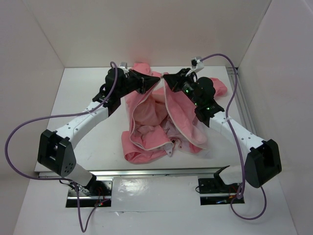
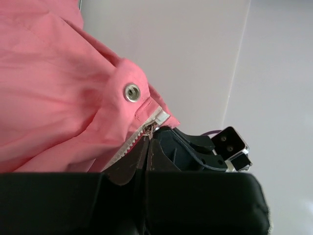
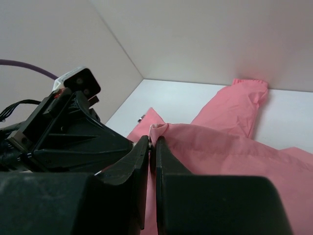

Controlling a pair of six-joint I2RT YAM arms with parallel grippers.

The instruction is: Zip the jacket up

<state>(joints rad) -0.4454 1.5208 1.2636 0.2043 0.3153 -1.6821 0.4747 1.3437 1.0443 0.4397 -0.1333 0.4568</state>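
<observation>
Jacket (image 1: 149, 132) is lying open on the counter (image 1: 78, 98), centre, w/ pale lining showing. L pincer (image 2: 148, 142) is clamping the white zipper end beside a snap (image 2: 131, 92). R pincer (image 3: 152, 143) is pinching a pink edge. Tips are almost meeting, far centre.
</observation>
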